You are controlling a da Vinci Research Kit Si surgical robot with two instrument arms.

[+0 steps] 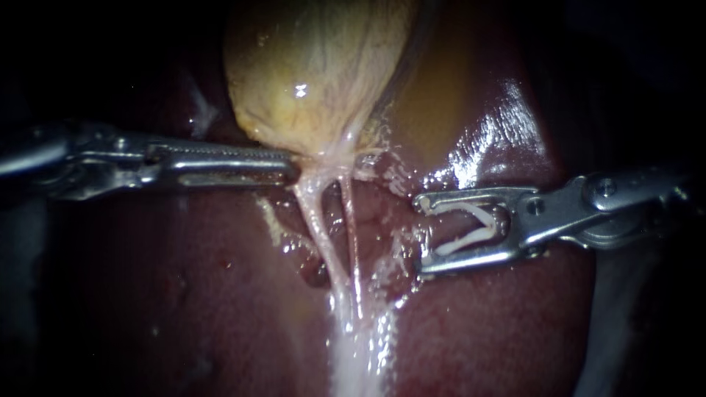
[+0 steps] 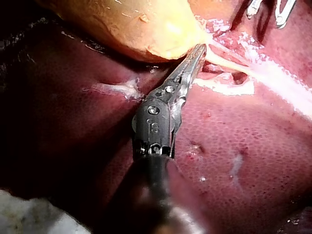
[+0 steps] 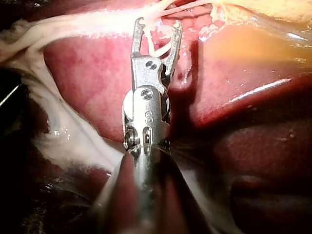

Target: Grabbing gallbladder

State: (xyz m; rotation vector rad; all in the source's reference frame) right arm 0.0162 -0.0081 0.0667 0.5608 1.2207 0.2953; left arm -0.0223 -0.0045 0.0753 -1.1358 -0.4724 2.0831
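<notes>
The yellowish gallbladder [image 1: 316, 73] lies on the dark red liver [image 1: 184, 294]. My left instrument [image 1: 290, 167] comes in level from the left, and its jaws lie together, pinching the gallbladder's narrow lower end. The left wrist view shows the same: the instrument's tip [image 2: 200, 48] bites the edge of the gallbladder [image 2: 136, 24]. Two thin pale tubes [image 1: 323, 228] run down from that end. My right instrument [image 1: 423, 235] hovers apart from them on the right. Its jaws stand wide, with a white V-shaped clip [image 1: 463, 241] seated between them [image 3: 158, 24].
Wet whitish tissue [image 1: 360, 345] trails from the tubes over the liver toward the near edge. Glistening liver [image 1: 500, 125] rises right of the gallbladder. In the right wrist view, a thick pale band [image 3: 58, 131] runs beside my right instrument's shaft.
</notes>
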